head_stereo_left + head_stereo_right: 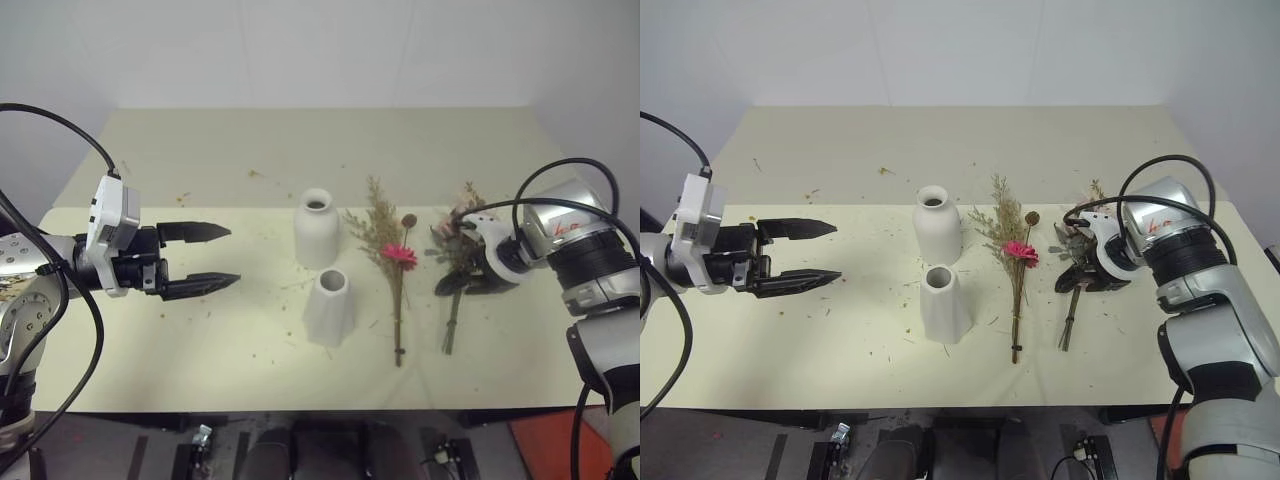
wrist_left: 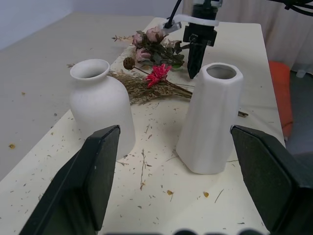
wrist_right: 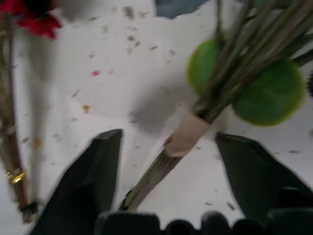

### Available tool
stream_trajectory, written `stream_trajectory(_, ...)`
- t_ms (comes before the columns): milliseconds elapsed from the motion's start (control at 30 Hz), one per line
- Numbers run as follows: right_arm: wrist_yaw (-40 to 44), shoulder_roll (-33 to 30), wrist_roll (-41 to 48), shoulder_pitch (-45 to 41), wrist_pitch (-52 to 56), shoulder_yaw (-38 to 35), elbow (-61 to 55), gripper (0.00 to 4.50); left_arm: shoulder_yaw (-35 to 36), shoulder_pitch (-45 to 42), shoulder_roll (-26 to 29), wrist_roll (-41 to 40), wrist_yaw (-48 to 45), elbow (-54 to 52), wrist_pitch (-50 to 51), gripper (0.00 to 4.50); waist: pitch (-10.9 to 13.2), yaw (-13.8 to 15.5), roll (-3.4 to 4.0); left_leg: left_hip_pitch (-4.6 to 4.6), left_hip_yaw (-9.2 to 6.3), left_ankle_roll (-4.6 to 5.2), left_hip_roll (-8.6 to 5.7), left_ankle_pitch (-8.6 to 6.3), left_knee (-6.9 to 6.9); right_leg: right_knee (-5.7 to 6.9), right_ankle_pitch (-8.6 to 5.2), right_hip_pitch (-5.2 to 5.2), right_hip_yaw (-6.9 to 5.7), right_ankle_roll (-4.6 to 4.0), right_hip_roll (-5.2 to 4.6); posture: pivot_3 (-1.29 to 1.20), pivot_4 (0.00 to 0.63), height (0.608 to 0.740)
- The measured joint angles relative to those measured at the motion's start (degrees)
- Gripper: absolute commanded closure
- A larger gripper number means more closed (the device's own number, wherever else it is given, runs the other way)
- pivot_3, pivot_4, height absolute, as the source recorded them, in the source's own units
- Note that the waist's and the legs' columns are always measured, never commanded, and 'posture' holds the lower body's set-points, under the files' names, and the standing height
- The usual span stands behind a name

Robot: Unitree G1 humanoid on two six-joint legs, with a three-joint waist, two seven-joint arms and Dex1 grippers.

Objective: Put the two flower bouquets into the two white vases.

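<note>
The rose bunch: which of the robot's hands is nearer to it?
Right. The right hand hangs over the rose bunch, open fingers either side of its stems. The left hand is far off, beyond both vases.

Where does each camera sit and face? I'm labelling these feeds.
Head pair: above, looking down at the table, both arms showing.
Left wrist: level along the open left end effector, facing both vases.
Right wrist: pointing down, fingers straddling the rose stems.
Shared: the pink daisy.

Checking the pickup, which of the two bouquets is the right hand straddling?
The rose bouquet, farthest right; its taped stem lies between the right hand's open fingers. The dried-grass bouquet lies apart.
</note>
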Motion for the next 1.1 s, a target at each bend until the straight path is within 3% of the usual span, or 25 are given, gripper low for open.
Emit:
stream_trajectory(233, -5.8, 2.4, -1.1, 0.7, -1.9, -5.5, 0.7, 4.24, 0.0, 0.0, -0.1, 0.0, 0.0, 0.0, 0.0, 0.6, 0.0, -0.9, 0.0, -0.01, 0.01, 0.0, 0.01, 0.0, -0.01, 0.02, 0.02, -0.03, 0.01, -0.01, 0.03, 0.0, 0.15, 0.74)
stream_trajectory(400, -9.2, 3.1, -1.2, 1.7, -3.1, -10.0, 0.4, 4.27, 0.0, 0.0, -0.1, 0.0, 0.0, 0.0, -0.1, 0.6, 0.0, -1.1, 0.0, 0.0, 0.01, 0.0, 0.01, 0.0, -0.02, 0.03, 0.02, -0.03, 0.02, 0.0, 0.03, 0.0, 0.15, 0.74)
stream_trajectory(500, -14.5, 4.8, -1.6, 3.9, -8.7, -18.2, -1.2, 4.27, 0.0, 0.0, -0.1, 0.0, 0.0, 0.1, -0.1, 0.6, 0.0, -1.2, 0.01, -0.02, 0.04, 0.0, 0.01, 0.0, -0.02, 0.03, 0.03, -0.05, 0.07, 0.01, 0.02, 0.0, 0.15, 0.74)
stream_trajectory(767, -20.7, 12.0, 0.8, 10.2, -41.8, -36.7, -12.3, 4.27, -0.2, -1.1, -0.1, 0.0, -0.1, 1.3, -0.9, 0.6, 0.0, -1.4, 0.01, 0.0, 0.08, 0.0, 0.04, 0.0, -0.04, 0.06, 0.04, -0.08, 0.11, 0.03, 0.05, 0.0, 0.15, 0.74)
stream_trajectory(900, -14.7, 15.9, 5.8, 12.5, -53.2, -39.4, -16.9, 4.27, -0.2, -1.3, -0.1, 0.0, -0.1, 2.5, -0.9, 0.6, 0.0, -1.4, 0.02, -0.01, 0.08, 0.0, 0.05, 0.0, -0.03, 0.09, 0.05, -0.07, 0.11, 0.04, 0.05, 0.0, 0.15, 0.74)
stream_trajectory(1100, -7.6, 20.9, 13.0, 11.7, -57.1, -39.4, -21.3, 4.27, -0.1, -4.5, 0.1, -0.7, 0.0, 4.1, 0.6, 0.6, 0.0, -1.3, 0.03, 0.03, 0.07, 0.0, 0.05, 0.01, -0.03, 0.11, 0.06, -0.05, 0.1, 0.04, 0.06, 0.0, 0.15, 0.74)
